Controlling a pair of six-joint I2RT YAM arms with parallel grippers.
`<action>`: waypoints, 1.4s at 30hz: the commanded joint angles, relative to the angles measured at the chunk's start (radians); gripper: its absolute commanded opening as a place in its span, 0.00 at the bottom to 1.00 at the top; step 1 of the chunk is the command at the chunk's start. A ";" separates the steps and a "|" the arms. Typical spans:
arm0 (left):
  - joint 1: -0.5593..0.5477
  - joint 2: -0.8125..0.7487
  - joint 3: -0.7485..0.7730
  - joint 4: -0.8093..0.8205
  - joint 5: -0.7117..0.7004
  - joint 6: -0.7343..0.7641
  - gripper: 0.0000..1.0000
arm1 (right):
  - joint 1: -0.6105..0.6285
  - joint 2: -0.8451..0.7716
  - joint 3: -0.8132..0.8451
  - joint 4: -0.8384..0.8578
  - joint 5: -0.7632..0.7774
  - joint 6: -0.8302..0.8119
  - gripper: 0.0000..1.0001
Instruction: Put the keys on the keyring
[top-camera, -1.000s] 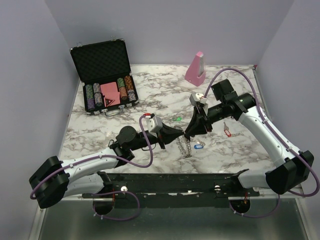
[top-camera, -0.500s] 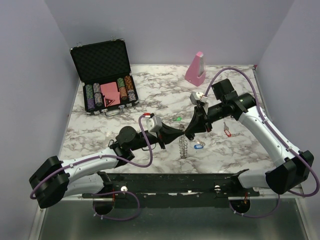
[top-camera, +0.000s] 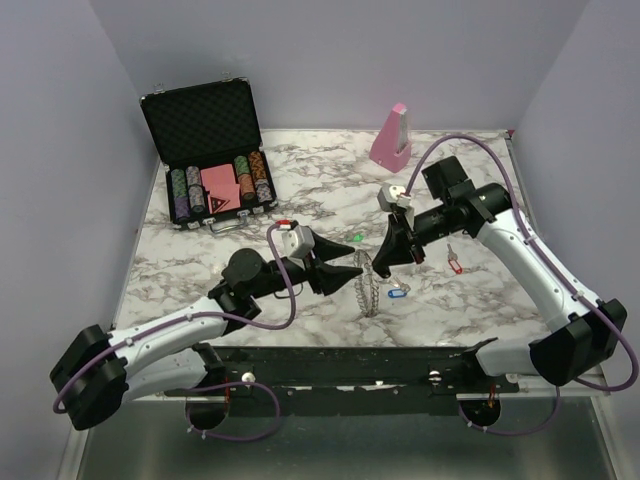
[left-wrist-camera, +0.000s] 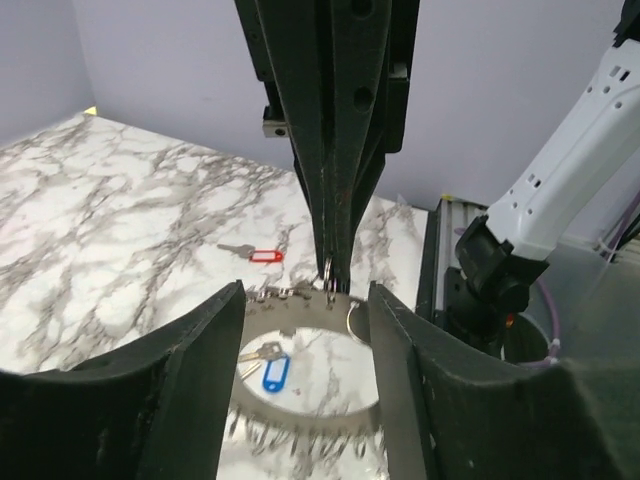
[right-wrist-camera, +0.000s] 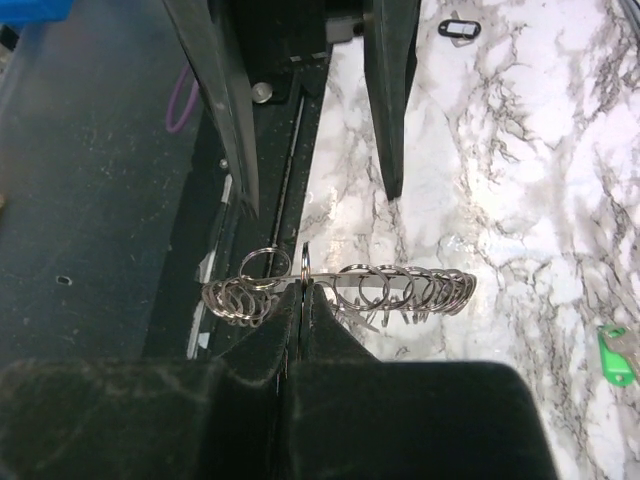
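Observation:
The keyring hangs upright and edge-on above the marble, a grey metal ring lined with small loops. My right gripper is shut on its top rim. My left gripper is open just left of the ring, and its two fingers point at the ring without touching it. Loose keys lie on the table: a blue-tagged one, a red-tagged one, a green one and a black-tagged one.
An open black case with poker chips stands at the back left. A pink wedge block stands at the back centre. The black base rail runs along the near table edge, right below the ring.
My left gripper has opened and drawn back to the left of the keyring. My right gripper has shut on the ring's rim and now carries it alone.

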 joint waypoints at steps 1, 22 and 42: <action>0.035 -0.105 0.038 -0.252 0.081 0.103 0.63 | 0.000 0.042 0.086 -0.126 0.061 -0.103 0.01; 0.001 0.120 0.290 -0.444 0.126 0.197 0.40 | 0.038 0.105 0.157 -0.203 0.180 -0.139 0.00; -0.001 0.163 0.335 -0.498 0.173 0.205 0.09 | 0.038 0.097 0.149 -0.194 0.164 -0.131 0.00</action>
